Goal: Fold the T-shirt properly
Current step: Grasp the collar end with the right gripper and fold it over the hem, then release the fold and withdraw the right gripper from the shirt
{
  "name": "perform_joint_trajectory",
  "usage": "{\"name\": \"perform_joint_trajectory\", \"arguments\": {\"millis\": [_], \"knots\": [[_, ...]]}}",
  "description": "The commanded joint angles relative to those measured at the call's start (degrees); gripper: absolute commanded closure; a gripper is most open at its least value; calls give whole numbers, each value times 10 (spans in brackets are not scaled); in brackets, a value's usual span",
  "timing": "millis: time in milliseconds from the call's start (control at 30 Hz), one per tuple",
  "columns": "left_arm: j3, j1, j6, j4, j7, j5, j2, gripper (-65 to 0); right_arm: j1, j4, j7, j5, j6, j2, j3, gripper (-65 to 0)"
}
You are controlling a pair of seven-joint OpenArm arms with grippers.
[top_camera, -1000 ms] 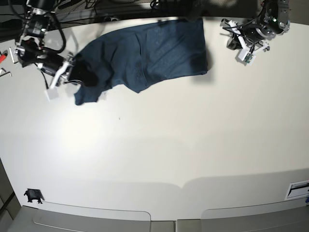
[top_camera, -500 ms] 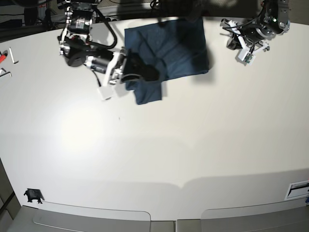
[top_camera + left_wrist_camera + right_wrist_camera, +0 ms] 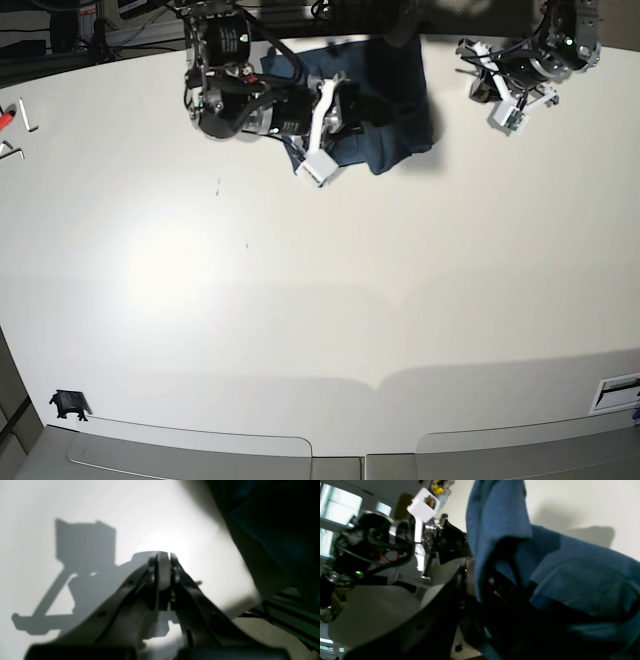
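My right arm reaches in from the far edge, forearm lying low and pointing toward my other side. My right gripper (image 3: 345,110) is pinched tight on a fold of the T-shirt (image 3: 400,95), cloth draped over the fingers (image 3: 460,585) (the tips themselves are buried in fabric). My left arm sits drawn back at the far corner, well apart from the right one. My left gripper (image 3: 163,562) hangs above bare surface, jaws pressed together with nothing between them.
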Motion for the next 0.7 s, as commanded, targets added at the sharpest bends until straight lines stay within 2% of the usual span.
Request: {"name": "perform_joint_trajectory", "arguments": {"millis": [0, 133, 267, 500, 600, 667], "knots": [[-3, 0, -2, 7, -9, -6, -6, 0, 7, 10, 23, 6, 3, -9, -4, 0], [-3, 0, -2, 7, -9, -6, -6, 0, 7, 10, 60, -35, 3, -34, -6, 0], [-3, 0, -2, 7, -9, -6, -6, 0, 8, 10, 65, -38, 3, -52, -6, 0], [-3, 0, -2, 7, -9, -6, -6, 0, 8, 10, 64, -38, 3, -55, -6, 0], [-3, 0, -2, 7, -11, -6, -6, 0, 8, 10, 62, -37, 3, -55, -6, -145], [-3, 0, -2, 7, -11, -6, -6, 0, 8, 10, 57, -19, 3, -55, -6, -193]]}}
